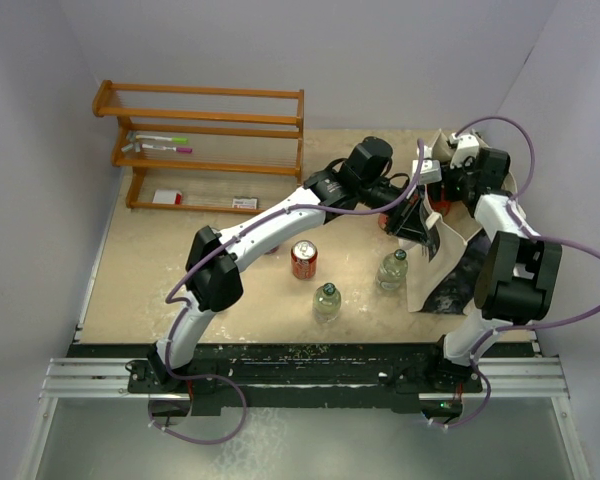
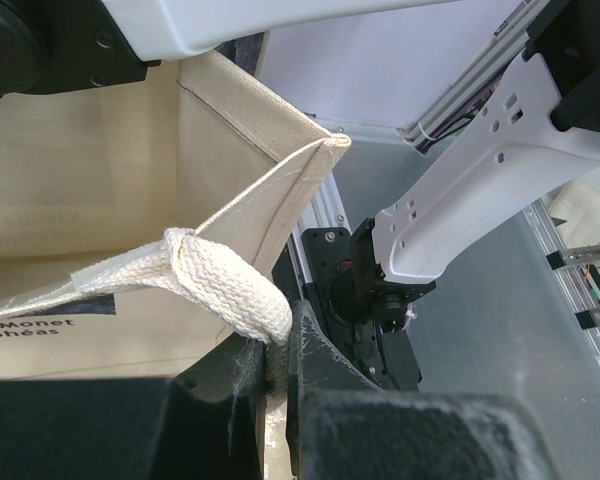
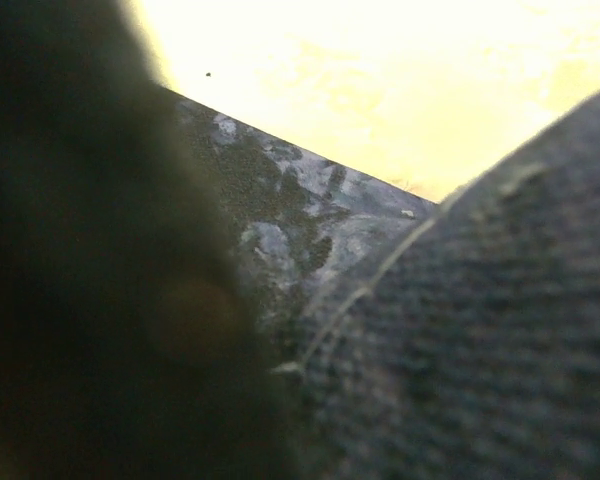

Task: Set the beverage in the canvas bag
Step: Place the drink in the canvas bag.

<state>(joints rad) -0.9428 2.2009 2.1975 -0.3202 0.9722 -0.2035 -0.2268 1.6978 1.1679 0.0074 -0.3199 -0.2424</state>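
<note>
The cream canvas bag with a dark print stands at the table's right side. My left gripper reaches over to its near rim. In the left wrist view this gripper is shut on the bag's woven cream handle, with the bag's inside wall beyond it. My right gripper is inside the bag, at something red. Its wrist view is filled by blurred dark printed canvas, so its jaws are hidden. A red can and two clear bottles stand on the table left of the bag.
A wooden rack with markers and small items stands at the back left. Something red shows partly behind my left gripper. The right arm's white link shows close by in the left wrist view. Walls close off the left, back and right.
</note>
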